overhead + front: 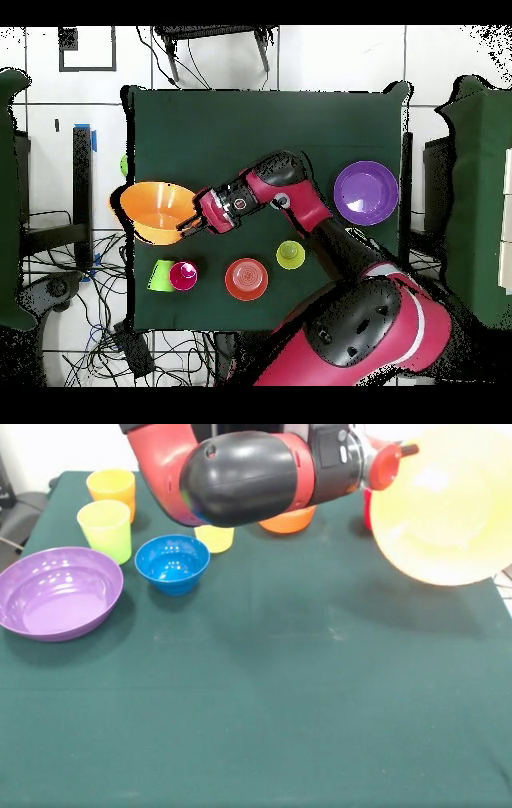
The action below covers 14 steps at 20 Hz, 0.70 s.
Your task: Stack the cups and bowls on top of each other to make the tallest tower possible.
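My gripper (390, 460) is shut on the rim of the large orange-yellow bowl (444, 508), which hangs tilted above the table's right side, its hollow facing the camera. From overhead the gripper (189, 222) meets that bowl (152, 208) at the table's left edge. On the cloth stand the purple bowl (58, 590), the blue bowl (172, 564), a lime green cup (106, 530), an orange cup (112, 490), and a yellow cup (214, 538) and the red-orange bowl (288, 522), both half hidden by the arm. A red cup (183, 274) and a green cup (160, 274) sit together. No tower shows.
The arm (240, 476) stretches across the back of the table and covers the blue bowl from overhead. A sliver of green (124, 165) shows at the table's left edge in the overhead view. Cables and chair legs surround the green-clothed table (264, 704).
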Tool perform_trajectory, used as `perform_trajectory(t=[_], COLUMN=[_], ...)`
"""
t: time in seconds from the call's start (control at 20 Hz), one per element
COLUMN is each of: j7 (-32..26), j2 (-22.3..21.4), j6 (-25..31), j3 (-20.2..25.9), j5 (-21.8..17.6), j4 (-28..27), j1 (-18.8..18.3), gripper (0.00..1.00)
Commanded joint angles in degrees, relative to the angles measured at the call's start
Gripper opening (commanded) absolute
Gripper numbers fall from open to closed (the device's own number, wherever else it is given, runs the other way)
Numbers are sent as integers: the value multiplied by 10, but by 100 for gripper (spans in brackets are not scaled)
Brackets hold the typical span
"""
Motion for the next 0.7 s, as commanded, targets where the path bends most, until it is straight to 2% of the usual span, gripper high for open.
perform_trajectory(t=[0.05, 0.3, 0.5, 0.6, 0.7], j7=[13, -84, -118, -121, -117], j2=[-2, 41, 35, 32, 48], j6=[-44, -99, -130, -145, -147], j3=[86, 170, 237, 262, 270], j5=[136, 253, 347, 380, 382], j4=[103, 149, 216, 246, 245], j1=[-22, -59, -101, -120, -127], gripper=[0, 0, 0, 0, 0])
